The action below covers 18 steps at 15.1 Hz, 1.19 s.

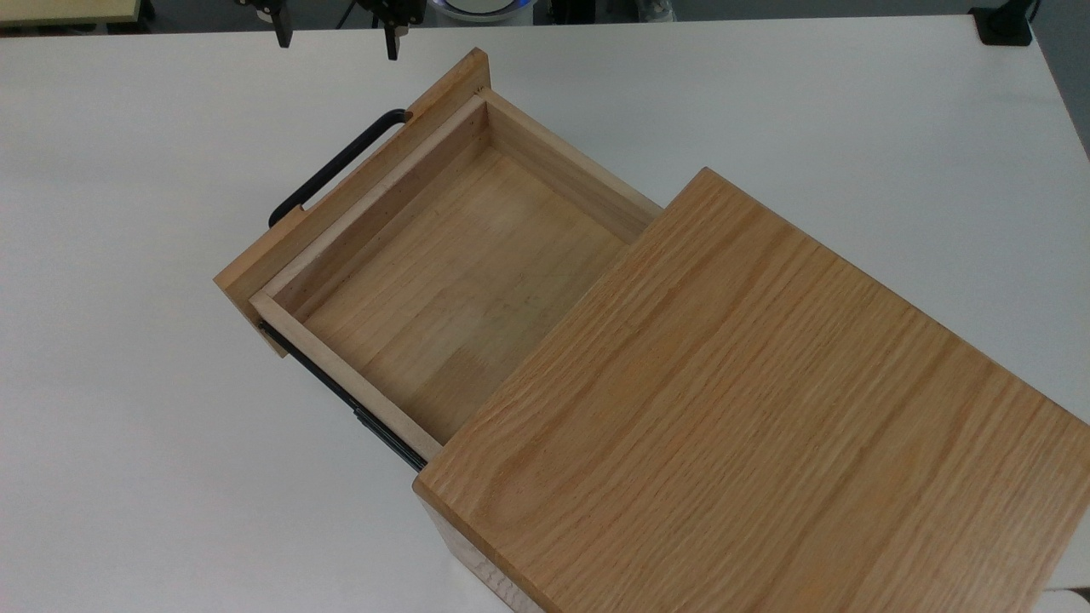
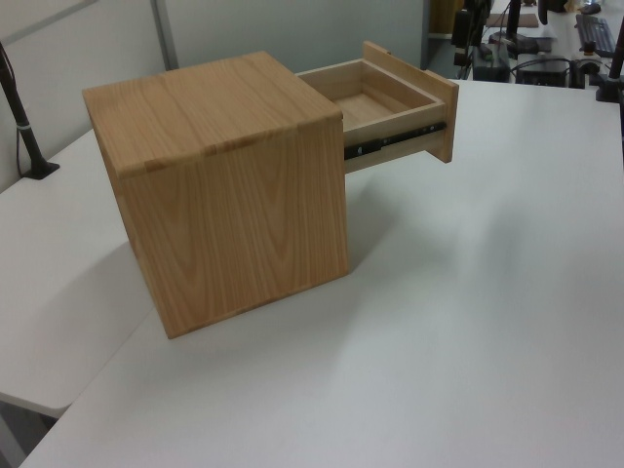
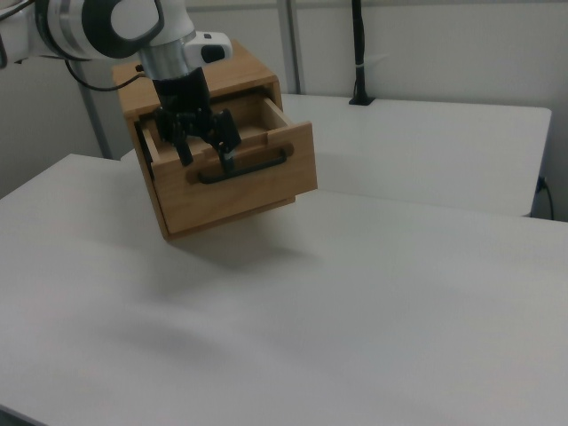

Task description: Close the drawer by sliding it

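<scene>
Top view: pincer (image 1: pixel 334 34) cut off.

Drawer (image 1: pixel 443 281) pulled out of cabinet (image 1: pixel 749 409) — tool (image 1: pixel 336 34) spread, apart.

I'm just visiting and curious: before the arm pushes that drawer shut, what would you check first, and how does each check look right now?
1. Drawer pulled well out of the cabinet: ok.
2. Nothing inside the drawer: ok.
3. Handle and front panel free to push on: ok.
4. Gripper open, holding nothing: ok.
5. Gripper touching the drawer front: not ok; in the top view it hangs apart from it.
6. Table bare around the drawer: ok.
</scene>
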Each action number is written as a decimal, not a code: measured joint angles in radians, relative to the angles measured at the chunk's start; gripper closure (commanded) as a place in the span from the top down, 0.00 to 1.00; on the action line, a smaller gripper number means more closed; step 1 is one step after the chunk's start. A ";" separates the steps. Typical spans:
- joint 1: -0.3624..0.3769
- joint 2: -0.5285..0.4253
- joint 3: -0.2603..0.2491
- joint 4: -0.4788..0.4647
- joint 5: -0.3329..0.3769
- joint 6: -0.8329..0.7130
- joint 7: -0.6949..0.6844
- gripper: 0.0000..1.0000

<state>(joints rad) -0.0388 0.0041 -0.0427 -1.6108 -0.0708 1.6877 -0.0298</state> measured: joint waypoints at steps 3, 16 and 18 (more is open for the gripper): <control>-0.004 0.000 0.000 0.000 0.000 0.000 -0.028 1.00; -0.129 0.070 0.000 0.000 0.029 0.118 -0.230 0.22; -0.130 0.099 0.001 0.000 0.044 0.202 -0.063 0.02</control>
<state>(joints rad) -0.1689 0.1035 -0.0417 -1.6104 -0.0263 1.8899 -0.0924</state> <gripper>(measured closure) 0.599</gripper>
